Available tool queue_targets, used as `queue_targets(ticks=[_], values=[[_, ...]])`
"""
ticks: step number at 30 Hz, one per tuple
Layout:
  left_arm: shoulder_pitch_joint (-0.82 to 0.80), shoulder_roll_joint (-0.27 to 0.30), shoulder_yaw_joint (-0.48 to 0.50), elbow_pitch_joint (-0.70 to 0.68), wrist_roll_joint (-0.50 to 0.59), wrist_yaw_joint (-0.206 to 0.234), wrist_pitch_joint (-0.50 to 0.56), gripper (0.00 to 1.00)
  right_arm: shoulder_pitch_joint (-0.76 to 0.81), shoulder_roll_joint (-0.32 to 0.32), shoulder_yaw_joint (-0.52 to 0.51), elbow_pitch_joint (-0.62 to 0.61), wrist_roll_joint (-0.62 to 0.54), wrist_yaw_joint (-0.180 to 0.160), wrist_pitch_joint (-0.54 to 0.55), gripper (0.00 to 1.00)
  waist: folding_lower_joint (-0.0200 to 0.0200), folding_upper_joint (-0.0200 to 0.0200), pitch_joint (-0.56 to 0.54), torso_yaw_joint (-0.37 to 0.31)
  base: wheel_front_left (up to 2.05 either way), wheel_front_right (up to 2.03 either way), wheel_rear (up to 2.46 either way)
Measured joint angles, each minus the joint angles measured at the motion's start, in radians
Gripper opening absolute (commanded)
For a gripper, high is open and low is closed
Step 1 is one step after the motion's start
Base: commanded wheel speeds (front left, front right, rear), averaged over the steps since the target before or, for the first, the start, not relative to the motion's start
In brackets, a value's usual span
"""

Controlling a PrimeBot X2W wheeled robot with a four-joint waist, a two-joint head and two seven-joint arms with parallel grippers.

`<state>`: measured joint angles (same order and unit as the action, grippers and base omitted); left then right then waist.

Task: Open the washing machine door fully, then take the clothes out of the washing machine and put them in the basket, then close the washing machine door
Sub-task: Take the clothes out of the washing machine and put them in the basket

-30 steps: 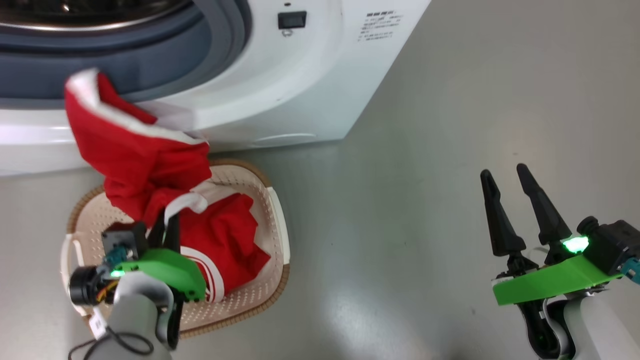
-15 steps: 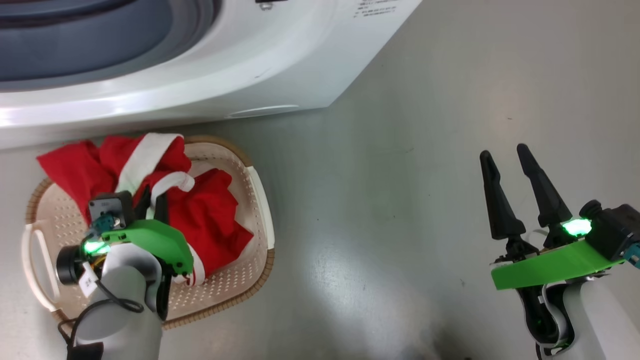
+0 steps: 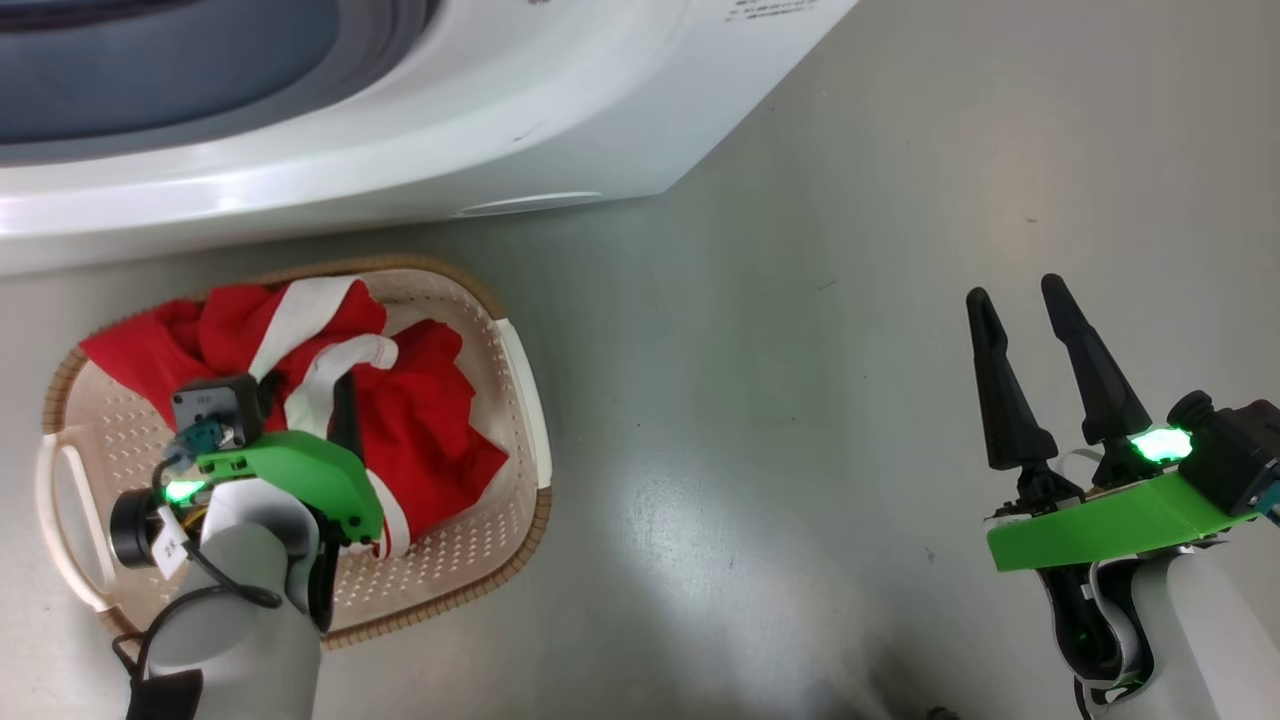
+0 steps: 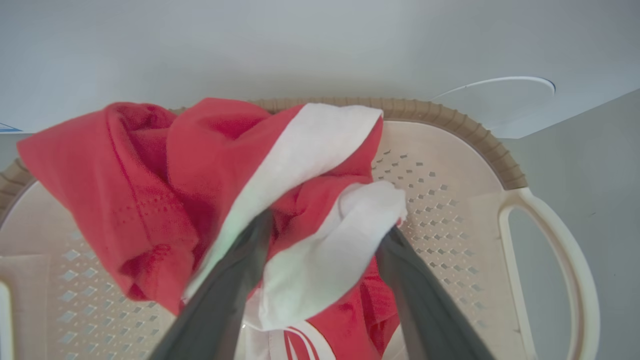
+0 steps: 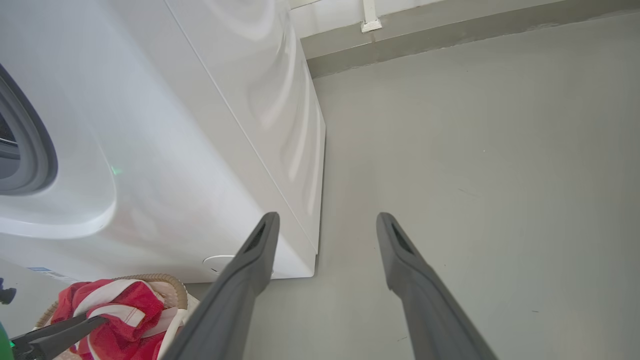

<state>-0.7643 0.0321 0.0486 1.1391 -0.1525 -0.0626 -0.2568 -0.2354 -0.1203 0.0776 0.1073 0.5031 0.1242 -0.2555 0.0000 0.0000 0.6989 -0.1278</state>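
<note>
The clothes (image 3: pixel 420 440) lie heaped in the basket (image 3: pixel 527 400), which sits on the grey floor (image 3: pixel 800 400) just in front of the washing machine (image 3: pixel 400 150), with one red fold hanging over the basket's rim. The left gripper (image 4: pixel 327 225) hangs low over the pile, its two dark fingers spread wide and a bunch of white and red fabric lying loose between them. Well apart from the basket, the right gripper (image 3: pixel 1012 290) hovers above the floor, jaws open and holding nothing.

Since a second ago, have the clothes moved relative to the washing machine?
Yes. The red clothes have dropped off the front of the washing machine, down into the basket below it.
</note>
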Motion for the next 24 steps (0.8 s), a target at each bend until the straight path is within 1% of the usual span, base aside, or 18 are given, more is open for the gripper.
queue_targets(ticks=[8, 14, 18, 24], values=[[0.003, -0.002, 0.012, -0.015, -0.017, -0.001, 0.000, 1.00, 0.000, 0.000, 0.000, 0.006, 0.000, 0.000, 0.000, 1.00, 0.0000, 0.0000, -0.026, 0.007, 0.00, 0.00, 0.00], [0.035, -0.005, 0.030, -0.059, -0.035, -0.010, 0.000, 1.00, 0.000, -0.002, 0.003, 0.019, 0.000, 0.000, 0.000, 1.00, 0.0000, 0.0000, -0.069, 0.012, 0.00, 0.00, 0.00], [0.104, -0.007, 0.044, -0.123, -0.041, -0.019, 0.000, 1.00, 0.004, -0.006, 0.007, 0.030, 0.000, 0.000, 0.000, 1.00, 0.0000, 0.0000, -0.120, 0.017, 0.00, 0.00, 0.00], [0.190, -0.007, 0.049, -0.267, -0.041, -0.036, 0.000, 1.00, 0.030, -0.016, 0.009, 0.048, 0.000, 0.000, 0.000, 1.00, 0.0000, 0.0000, -0.195, 0.023, 0.00, 0.00, 0.00]])
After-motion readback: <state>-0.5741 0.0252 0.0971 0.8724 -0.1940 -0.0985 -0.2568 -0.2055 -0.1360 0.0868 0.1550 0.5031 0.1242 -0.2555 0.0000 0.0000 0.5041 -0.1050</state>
